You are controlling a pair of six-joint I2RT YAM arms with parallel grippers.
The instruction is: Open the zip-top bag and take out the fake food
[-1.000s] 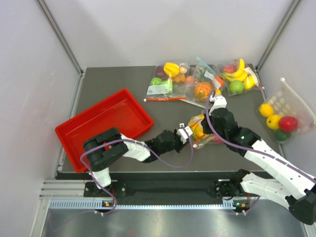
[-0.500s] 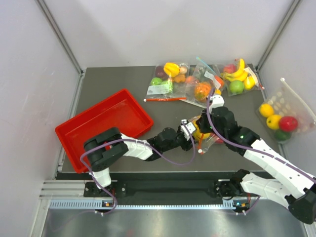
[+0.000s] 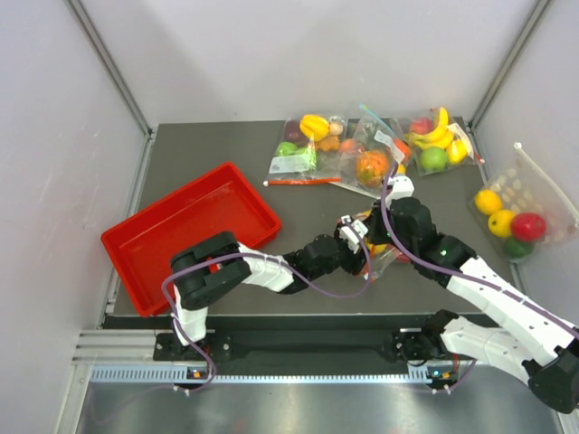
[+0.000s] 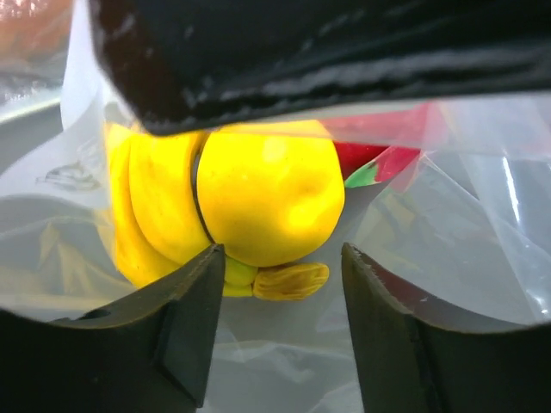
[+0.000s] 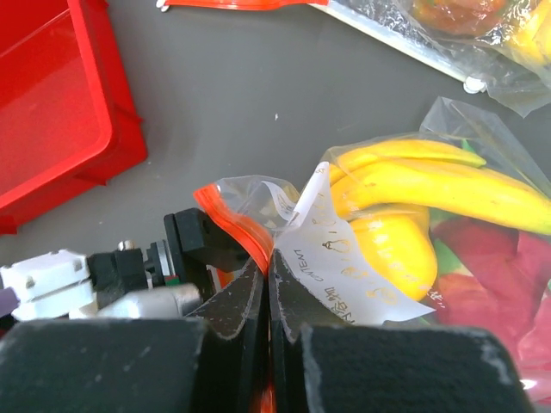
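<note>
White-walled booth, dark grey surface (image 3: 308, 208), a red tray (image 3: 194, 226) off to the left and a few other bags of fruit along the back edge. The zip-top bag (image 5: 353, 267) lies mid-surface between the two arms, with its red-orange zip strip (image 5: 232, 219) lifted at the mouth. The right fingers (image 5: 232, 318) are pressed together on the plastic lip right by that strip. The left fingers (image 4: 185, 335) stand apart at the mouth, with a rounded yellow fruit (image 4: 267, 198) just ahead of the gap. As far as I can see they're gripping nothing.

Handling guess: the bag is thin, crumply film, floppy and slick, so it'll sag shut unless it's held near the stiffer strip — that's the spot to pinch. The fake food looks like light, hard, smooth plastic. I'd take the banana (image 5: 430, 185) across its middle. The round one could squirt out of a shallow grip, so go deep around its widest part. The dragon fruit (image 5: 482, 284) sits farthest from the mouth — probably last out.
</note>
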